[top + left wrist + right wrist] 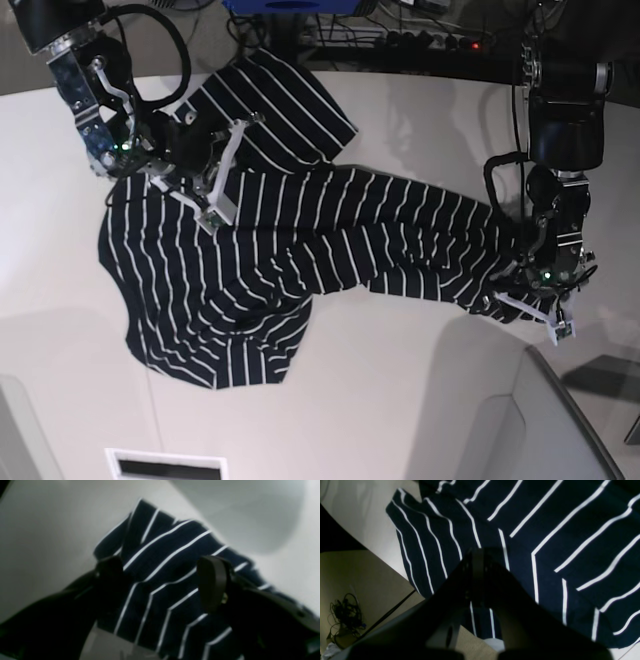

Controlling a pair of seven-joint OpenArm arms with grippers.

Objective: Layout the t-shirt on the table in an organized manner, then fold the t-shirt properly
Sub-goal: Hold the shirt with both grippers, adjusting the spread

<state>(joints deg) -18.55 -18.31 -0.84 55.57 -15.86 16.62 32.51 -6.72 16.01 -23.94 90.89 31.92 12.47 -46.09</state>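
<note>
The dark navy t-shirt (pixel 270 250) with thin white stripes lies crumpled across the white table (pixel 400 380), stretched from far left to right. My right gripper (pixel 213 193) is over the shirt's upper left part. In the right wrist view its fingers meet in one line, and the gripper (pixel 477 555) is shut on the t-shirt (pixel 557 530) fabric. My left gripper (pixel 522 300) is at the shirt's right end. In the left wrist view it (pixel 161 577) is open, with one finger on each side of a striped corner of the shirt (pixel 162 555) on the table (pixel 37 530).
The table's curved edge (pixel 395 562) runs close to the right gripper, with beige floor and tangled cables (pixel 342 615) below it. Cables and a power strip (pixel 420 40) lie behind the table. A grey panel (pixel 560 430) stands at the front right.
</note>
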